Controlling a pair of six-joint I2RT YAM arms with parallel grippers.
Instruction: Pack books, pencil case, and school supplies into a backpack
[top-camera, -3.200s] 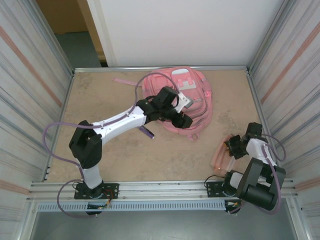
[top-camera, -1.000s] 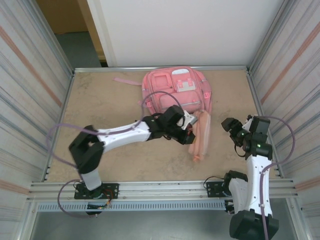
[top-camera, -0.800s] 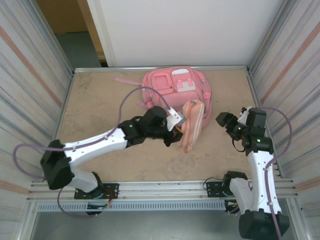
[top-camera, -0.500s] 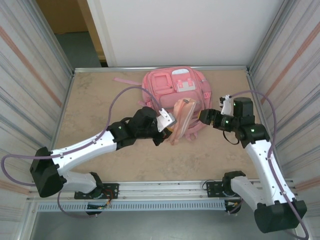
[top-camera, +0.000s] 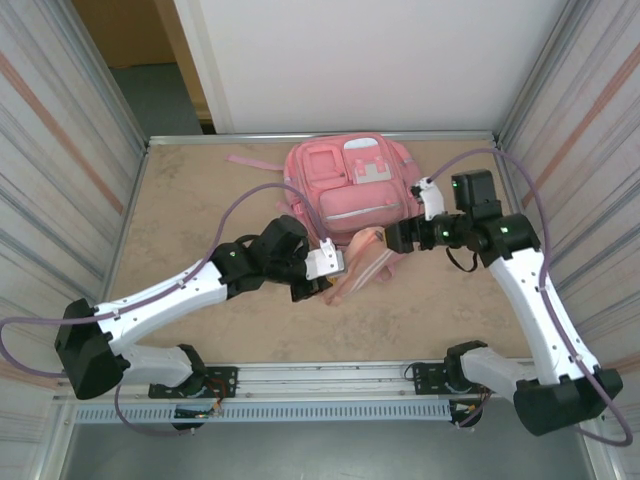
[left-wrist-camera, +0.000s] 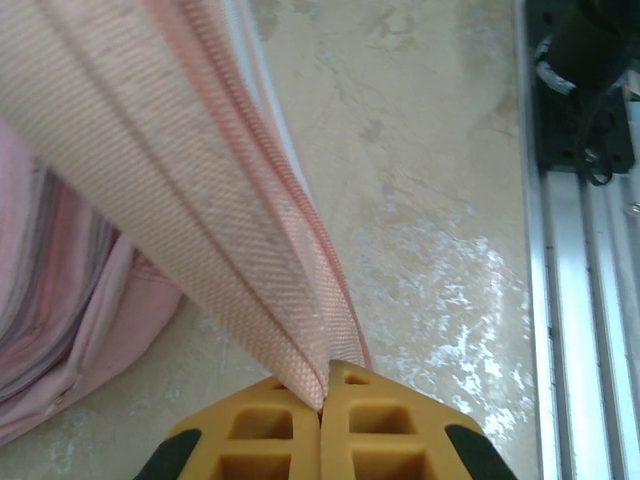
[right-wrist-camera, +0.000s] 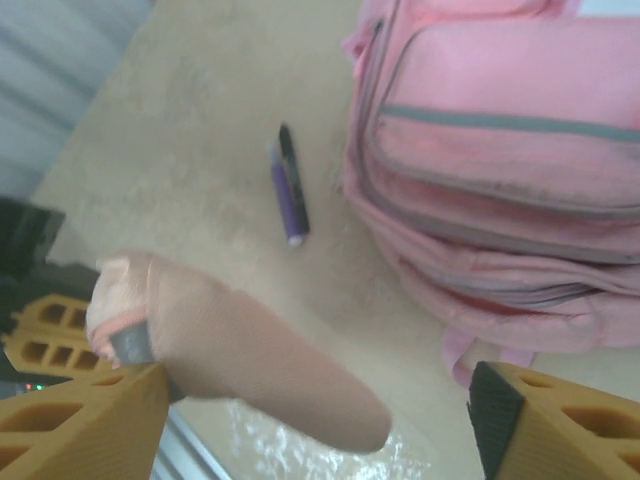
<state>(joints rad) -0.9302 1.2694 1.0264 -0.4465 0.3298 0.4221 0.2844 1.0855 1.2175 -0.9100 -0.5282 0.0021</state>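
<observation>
The large pink backpack (top-camera: 352, 187) lies flat at the back of the table, front pockets up (right-wrist-camera: 500, 150). My left gripper (top-camera: 326, 272) (left-wrist-camera: 325, 385) is shut on the edge of the pale pink ribbed pouch (top-camera: 356, 262) (left-wrist-camera: 190, 190), which slants up off the table just in front of the backpack. My right gripper (top-camera: 399, 238) (right-wrist-camera: 310, 430) stands open at the pouch's far end, its jaws wide on either side of it (right-wrist-camera: 240, 350), the pouch lying close to one finger. A purple pen (right-wrist-camera: 284, 200) and a thin black pen (right-wrist-camera: 289, 150) lie side by side on the table next to the backpack.
Corrugated walls close in the left (top-camera: 60, 180) and right (top-camera: 580, 150) sides. An aluminium rail (top-camera: 330, 378) (left-wrist-camera: 560, 260) runs along the near edge. A loose pink strap (top-camera: 250, 162) trails left of the backpack. Bare tabletop lies at the front left (top-camera: 180, 230).
My left gripper has drawn the pink pouch toward the near side, so it now slants. The right arm has swung in from the right to the pouch's far end and its jaws have widened.
</observation>
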